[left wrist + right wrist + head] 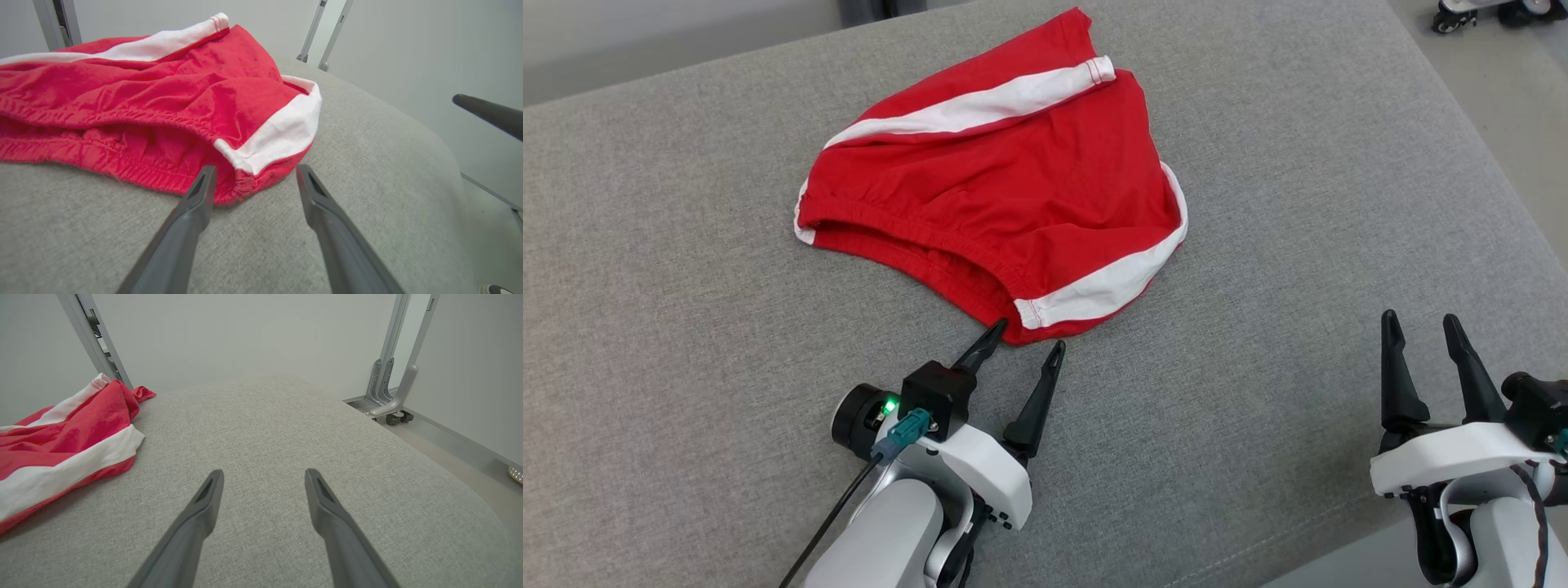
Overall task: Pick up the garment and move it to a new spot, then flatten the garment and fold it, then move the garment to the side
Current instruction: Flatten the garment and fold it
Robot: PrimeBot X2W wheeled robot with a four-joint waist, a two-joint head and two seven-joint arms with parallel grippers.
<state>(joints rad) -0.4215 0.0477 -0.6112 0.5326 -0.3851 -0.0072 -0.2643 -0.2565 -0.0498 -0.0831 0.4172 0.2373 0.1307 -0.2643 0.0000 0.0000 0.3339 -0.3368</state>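
I see one red garment (1013,204) on one grey cushion (686,327). My left gripper (1029,336) spreads wide, empty, perhaps touching its waistband; my right gripper (1421,318) spreads wide, well apart.

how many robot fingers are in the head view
4. Two on the left gripper, spread apart at the near corner of the red garment; two on the right gripper, spread apart above the grey cushion at lower right. None look hidden.

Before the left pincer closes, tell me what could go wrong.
The open left pincer reaches only the near corner of the red shorts; it may pinch just one waistband layer.
Its fingers lie low over the grey cushion and could snag it.
The open right pincer stands apart, so a one-corner lift may bunch the cloth.
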